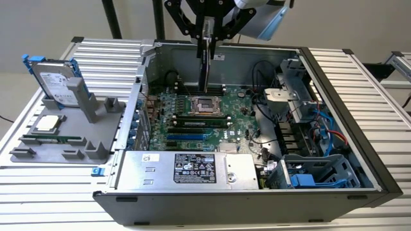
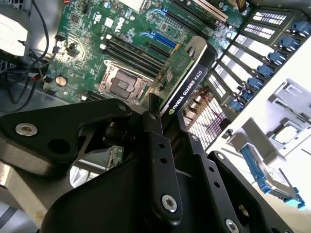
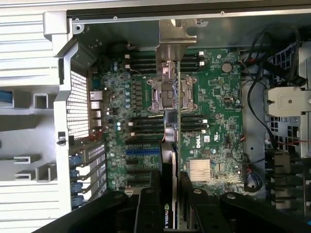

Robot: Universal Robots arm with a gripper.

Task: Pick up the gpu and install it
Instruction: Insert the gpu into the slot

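gripper (image 2: 167, 116) sits nearest in both wrist views. its black fingers (image 3: 148, 199) are pinched narrow on the gpu (image 3: 171, 145), one on each face. the held end of the card is buried between the fingers, so i cannot see how deep the grip goes. in the second wrist view the black shroud edge and part of the green board face show. in the first wrist view the card is edge-on, with its silver bracket (image 3: 173, 46) at the far end.

exterior view: the card hangs upright inside the open computer case (image 1: 363, 144), over the motherboard (image 1: 186, 118) near the cpu socket (image 1: 207, 103). it is not seated in a slot. i cannot tell whether its low end touches the board. the card partly covers the socket in the first wrist view. the arm is cut off at the frame edge above the gripper.

farther out, on the exterior view's left, a grey fixture (image 1: 38, 156) lies beside the case with the hard drive (image 1: 55, 82) standing in it.
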